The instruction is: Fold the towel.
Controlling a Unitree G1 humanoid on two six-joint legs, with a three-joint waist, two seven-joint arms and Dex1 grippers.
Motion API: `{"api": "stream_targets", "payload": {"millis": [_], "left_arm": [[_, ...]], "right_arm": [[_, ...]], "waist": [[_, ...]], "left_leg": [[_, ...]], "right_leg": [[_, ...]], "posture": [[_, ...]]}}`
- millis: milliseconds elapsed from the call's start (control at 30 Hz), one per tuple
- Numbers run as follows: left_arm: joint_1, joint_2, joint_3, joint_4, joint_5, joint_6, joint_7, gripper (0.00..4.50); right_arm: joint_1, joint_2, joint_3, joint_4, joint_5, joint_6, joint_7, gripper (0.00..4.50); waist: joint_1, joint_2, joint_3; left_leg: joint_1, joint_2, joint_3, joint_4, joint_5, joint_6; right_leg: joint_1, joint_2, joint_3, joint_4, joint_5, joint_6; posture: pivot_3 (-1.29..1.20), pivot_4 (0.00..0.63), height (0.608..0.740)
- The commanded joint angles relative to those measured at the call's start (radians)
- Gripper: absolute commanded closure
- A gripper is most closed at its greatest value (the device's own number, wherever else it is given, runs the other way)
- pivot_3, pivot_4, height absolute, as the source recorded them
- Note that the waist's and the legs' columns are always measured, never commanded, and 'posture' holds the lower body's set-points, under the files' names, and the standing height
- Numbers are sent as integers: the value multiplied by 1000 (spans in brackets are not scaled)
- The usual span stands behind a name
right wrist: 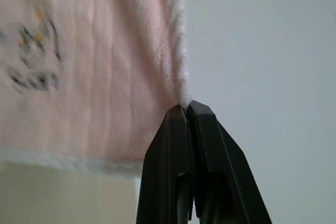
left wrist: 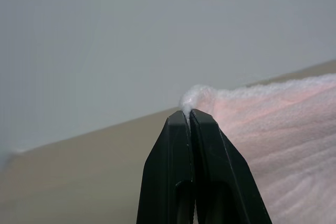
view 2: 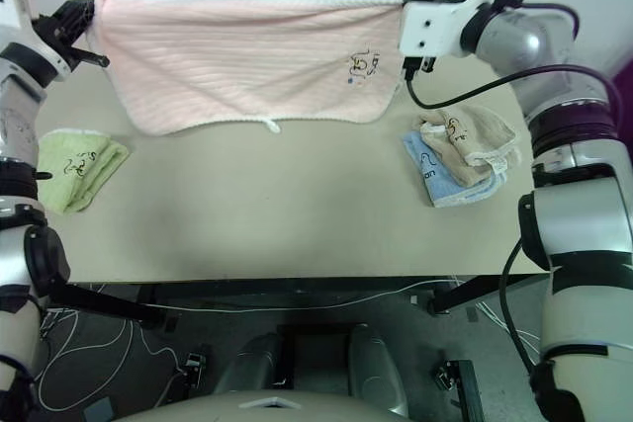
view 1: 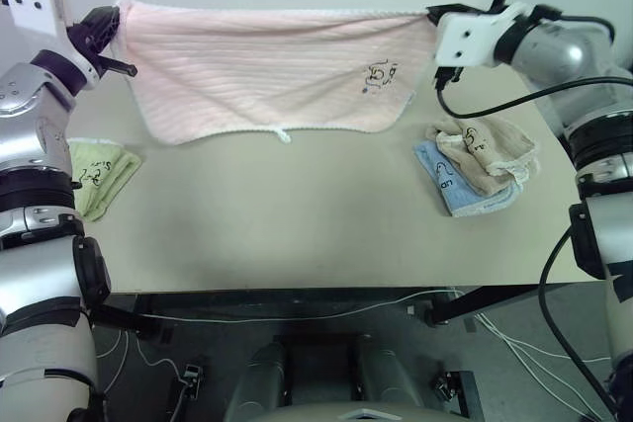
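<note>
**Observer:** Where's the towel [view 1: 262, 71]?

**Operator:** Hanging over the far half of the table [view 1: 297, 224], stretched between my two grippers. The left gripper [left wrist: 188, 115] has its fingers pinched tight on the top left corner, the right gripper [right wrist: 185, 107] likewise on the top right. I hold it spread so it hangs flat and I can lay it down evenly, I'd say.

**Observer:** How does it look?

**Operator:** Pale pink terry, whitish hem, dark embroidery [view 1: 380, 73] at the right, loop tag [view 1: 283, 134] dangling. The lower edge is just about at the table; I can't tell whether it touches.
</note>
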State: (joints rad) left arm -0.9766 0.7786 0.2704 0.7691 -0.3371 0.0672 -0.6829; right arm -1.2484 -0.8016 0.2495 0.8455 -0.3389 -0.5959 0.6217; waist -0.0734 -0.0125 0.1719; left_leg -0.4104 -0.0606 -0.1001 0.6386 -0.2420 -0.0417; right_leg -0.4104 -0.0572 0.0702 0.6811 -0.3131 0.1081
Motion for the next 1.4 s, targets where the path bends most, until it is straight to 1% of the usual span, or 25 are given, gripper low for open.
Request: {"api": "stream_targets", "payload": {"millis": [33, 133, 233, 333, 400, 567, 733, 933, 1033, 1133, 1200, 1267, 1333, 1400], "left_arm": [[107, 54, 100, -137, -119, 106, -124, 4473], [283, 71, 105, -304, -169, 184, -226, 4473], [465, 93, 123, -473, -251, 334, -305, 4473], [620, 122, 151, -616, -324, 455, -360, 4473], [691, 137, 172, -663, -348, 504, -377, 4473], [795, 158, 210, -701, -364, 562, -393, 4473], [878, 172, 233, -741, -365, 574, -422, 4473], [889, 181, 232, -713, -341, 570, -413, 4473], [885, 199, 202, -691, -305, 548, -426, 4473], [856, 207, 157, -648, -245, 499, -423, 4473], [773, 187, 104, -560, -175, 445, -370, 4473], [674, 157, 43, -457, -89, 354, -308, 4473], [599, 136, 0, -370, -30, 298, -276, 4473], [492, 99, -56, -250, 44, 213, -226, 4473]], "right_arm": [[131, -65, -88, -226, 195, 113, 204, 4500], [301, -97, -120, -471, 332, 268, 338, 4500], [479, -136, -129, -685, 441, 398, 456, 4500], [615, -167, -137, -834, 515, 498, 533, 4500], [663, -179, -143, -884, 542, 547, 566, 4500], [736, -199, -148, -971, 590, 650, 630, 4500], [797, -240, -158, -1047, 644, 739, 708, 4500], [833, -270, -170, -1077, 681, 802, 762, 4500], [818, -262, -183, -1064, 709, 834, 781, 4500], [795, -257, -176, -1020, 678, 811, 786, 4500], [720, -208, -156, -921, 627, 771, 747, 4500], [634, -157, -124, -800, 560, 717, 713, 4500], [575, -120, -101, -707, 511, 671, 700, 4500], [475, -49, -63, -521, 414, 570, 618, 4500]], "waist": [[1, 0, 0], [3, 0, 0], [5, 0, 0], [7, 0, 0], [10, 0, 0], [24, 0, 0], [34, 0, 0], [39, 0, 0], [38, 0, 0], [37, 0, 0], [37, 0, 0], [37, 0, 0], [37, 0, 0], [37, 0, 0]], "left_leg": [[0, 0, 0, 0, -1, 1], [-1, 0, -1, 3, -2, 3], [-1, 0, -1, 5, -3, 4], [-1, 0, -1, 6, -3, 5], [-1, 0, -1, 7, -3, 5], [1, 0, -1, 8, -3, 5], [0, 0, -1, 8, -4, 5], [1, 0, -1, 8, -4, 6], [1, 0, -1, 8, -4, 6], [1, 0, -1, 7, -4, 6], [1, 0, -1, 7, -4, 6], [2, 0, -1, 7, -4, 5], [2, 0, -1, 8, -4, 5], [0, 0, 0, 7, -4, 5]], "right_leg": [[0, -1, 0, 0, 0, 0], [1, -2, 0, 0, 0, 0], [1, -2, 0, 0, 0, 0], [1, -3, 0, 0, 0, 0], [1, -3, 0, 1, 0, 0], [3, -4, 0, 0, 0, 0], [3, -4, 0, -1, 0, 0], [5, -5, -1, -2, 0, 0], [4, -5, -1, -2, 0, 0], [4, -5, -1, -2, 0, 0], [5, -5, -1, -2, 0, 0], [5, -5, -1, -2, 0, 0], [5, -5, -2, -2, 0, 0], [3, -5, -2, -2, 0, 0]], "posture": [[0, 150, 740], [0, 150, 740], [0, 150, 740], [0, 150, 740], [0, 150, 740], [0, 150, 740], [0, 150, 740], [0, 150, 740], [0, 150, 740], [0, 150, 740], [0, 150, 740], [0, 150, 740], [0, 150, 740], [0, 150, 740]]}}
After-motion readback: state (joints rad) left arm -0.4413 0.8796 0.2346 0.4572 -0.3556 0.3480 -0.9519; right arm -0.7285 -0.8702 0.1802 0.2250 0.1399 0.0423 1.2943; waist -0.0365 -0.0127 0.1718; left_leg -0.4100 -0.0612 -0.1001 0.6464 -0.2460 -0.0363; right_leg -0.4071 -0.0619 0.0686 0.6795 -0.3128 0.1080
